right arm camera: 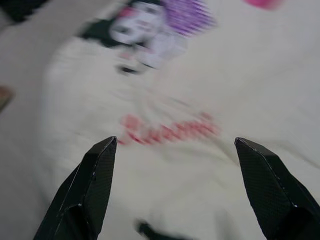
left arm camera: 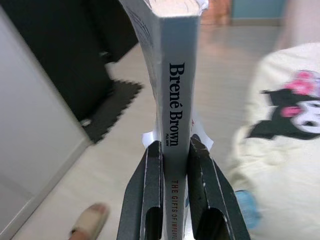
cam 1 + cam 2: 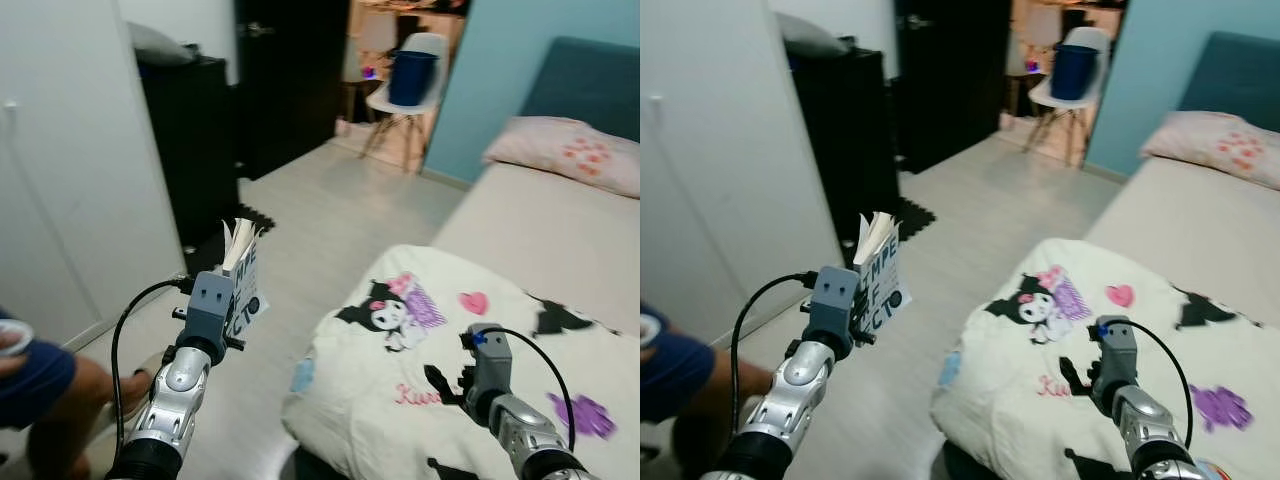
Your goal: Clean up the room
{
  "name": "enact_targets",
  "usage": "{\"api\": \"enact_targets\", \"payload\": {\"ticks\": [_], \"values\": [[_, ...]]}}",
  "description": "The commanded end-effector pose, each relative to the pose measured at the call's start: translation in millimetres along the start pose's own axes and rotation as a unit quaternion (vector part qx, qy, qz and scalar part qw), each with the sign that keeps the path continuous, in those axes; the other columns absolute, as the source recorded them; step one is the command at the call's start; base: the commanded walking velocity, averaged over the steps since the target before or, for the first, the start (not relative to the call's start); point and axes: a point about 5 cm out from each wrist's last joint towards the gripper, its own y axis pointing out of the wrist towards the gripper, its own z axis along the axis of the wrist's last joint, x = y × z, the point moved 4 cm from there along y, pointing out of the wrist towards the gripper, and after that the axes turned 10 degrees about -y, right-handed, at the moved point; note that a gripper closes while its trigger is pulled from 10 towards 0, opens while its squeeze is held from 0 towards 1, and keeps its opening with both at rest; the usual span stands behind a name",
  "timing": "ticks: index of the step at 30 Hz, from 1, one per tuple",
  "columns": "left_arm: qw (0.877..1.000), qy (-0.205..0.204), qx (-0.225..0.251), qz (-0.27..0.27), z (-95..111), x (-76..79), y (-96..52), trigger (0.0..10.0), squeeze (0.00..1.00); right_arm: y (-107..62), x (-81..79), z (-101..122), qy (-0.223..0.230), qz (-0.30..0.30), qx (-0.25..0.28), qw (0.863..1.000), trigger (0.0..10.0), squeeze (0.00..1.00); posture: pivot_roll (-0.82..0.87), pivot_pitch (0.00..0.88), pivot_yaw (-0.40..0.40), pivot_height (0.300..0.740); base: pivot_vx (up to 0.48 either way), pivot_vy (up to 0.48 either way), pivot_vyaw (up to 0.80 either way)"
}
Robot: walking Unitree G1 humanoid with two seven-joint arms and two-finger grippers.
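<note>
My left gripper point(image 2: 174, 150) is shut on a white paperback book point(image 3: 241, 272), held upright above the floor to the left of the bed. Its spine point(image 2: 175, 90) reads "Brené Brown" in the left wrist view, pinched between the two black fingers point(image 2: 150, 175). My right gripper point(image 1: 175, 145) stands open over a cream blanket point(image 3: 400, 380) printed with cartoon characters, which lies spread over the bed's near end. Nothing is between the right fingers point(image 1: 97, 175).
A person's leg point(image 3: 90, 385) and blue shorts are at the lower left, a bare foot on the floor point(image 2: 90, 220). A black cabinet point(image 3: 195, 140) and white wardrobe point(image 3: 70, 170) stand left. A pink pillow point(image 3: 565, 150) lies on the bed. A white chair with a blue bin point(image 3: 410, 75) stands beyond the doorway.
</note>
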Motion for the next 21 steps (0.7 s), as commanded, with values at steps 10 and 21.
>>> {"api": "enact_targets", "payload": {"ticks": [10,21], "values": [[1.000,-0.001,0.018,-0.004,10.8,3.5,3.1,10.0,0.00,-2.4,8.1,-15.3,-0.010,-0.022,-0.060,0.998,10.0,0.00,0.01,0.000,-0.063,0.740,0.000,0.000,-0.79],[1.000,0.012,0.012,0.008,8.9,-3.9,2.3,10.0,0.00,-0.1,3.9,-13.2,0.004,-0.026,-0.056,0.998,10.0,0.00,0.01,0.000,-0.058,0.740,0.000,0.223,-0.07]]}}
